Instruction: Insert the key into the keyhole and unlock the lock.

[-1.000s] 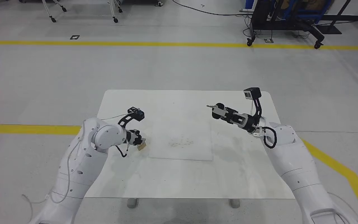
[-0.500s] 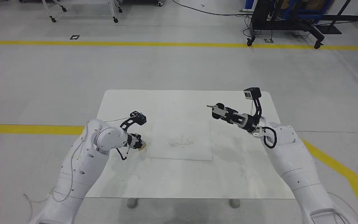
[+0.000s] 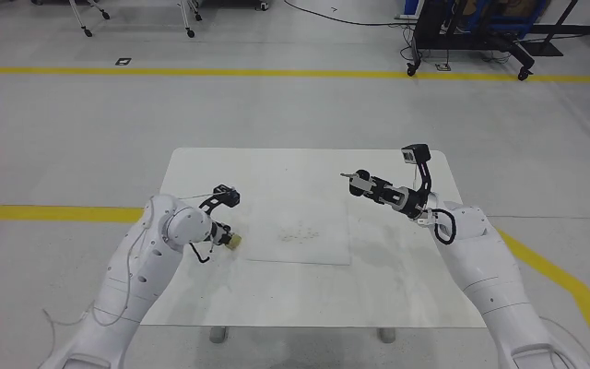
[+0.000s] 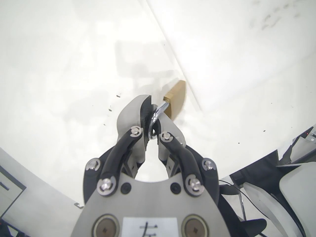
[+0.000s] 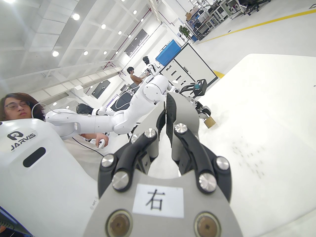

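A brass padlock lies on the table at the left edge of the white mat. My left gripper is shut on its silver shackle. From above, the padlock sits just past the left gripper. My right gripper hangs above the mat's far right corner, shut on a thin key that sticks out to the left. In the right wrist view the right gripper has its fingers pressed together, with the padlock and the left gripper far off across the table.
The white table carries a thin mat with faint dark specks in its middle. The floor around it has yellow lines.
The left arm has shifted slightly, its wrist swinging a little toward the table's near side while the padlock stays at the mat's edge. The right arm has kept still.
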